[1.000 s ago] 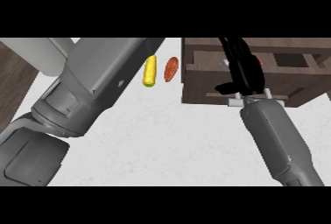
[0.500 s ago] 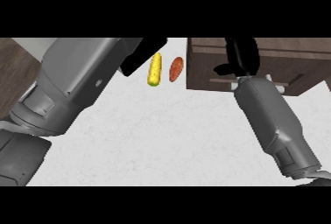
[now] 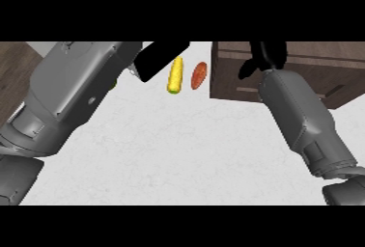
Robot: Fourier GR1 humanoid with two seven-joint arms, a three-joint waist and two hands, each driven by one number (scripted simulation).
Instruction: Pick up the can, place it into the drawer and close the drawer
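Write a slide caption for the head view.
Right hand over the drawer unit; left hand beside a yellow item and an orange item on the counter.

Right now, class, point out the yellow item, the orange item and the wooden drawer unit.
yellow item point(image 3: 175, 75), head view, mid-length.
orange item point(image 3: 199, 75), head view, middle.
wooden drawer unit point(image 3: 230, 72), head view, left edge wood.

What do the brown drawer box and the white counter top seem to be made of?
The drawer box looks like dark brown wood, matt: plank-like lines show on it. The counter top looks like pale stone or laminate, matt, with faint grey mottling; the view does not settle which.
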